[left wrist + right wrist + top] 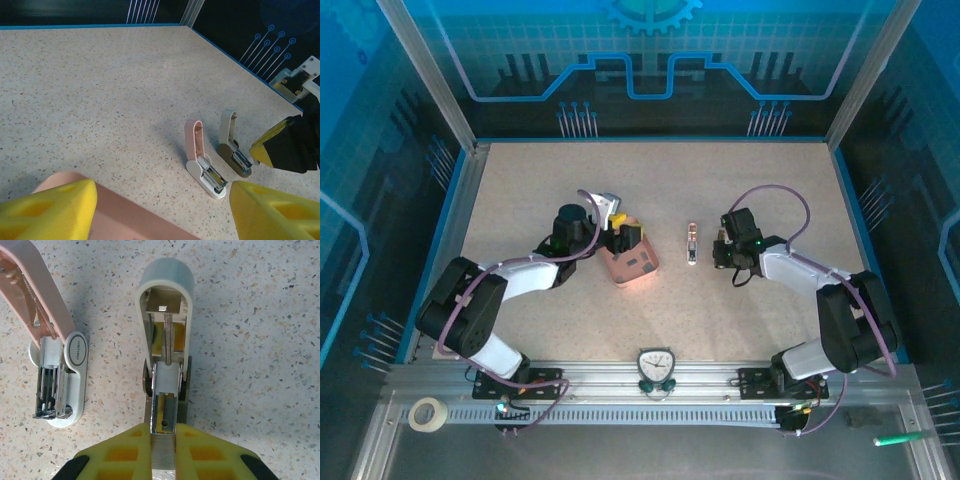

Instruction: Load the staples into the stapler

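Two mini staplers lie with lids swung open mid-table. The stapler (691,243) (200,160) (60,375) is white with a pale pink lid. Just right of it lies a cream-lidded one (231,142) (165,335) on a dark base. My right gripper (722,255) (164,432) is shut on a grey strip of staples (168,452), whose front end sits at the mouth of the cream stapler's open magazine. My left gripper (623,238) (162,200) is open above the salmon-pink tray (632,266) (125,220), nothing between its yellow fingers (55,205).
A small clock (655,363) stands on the front rail, a tape roll (427,413) at the lower left and a green pen (895,438) at the lower right. Blue walls (455,190) border the speckled table (660,180).
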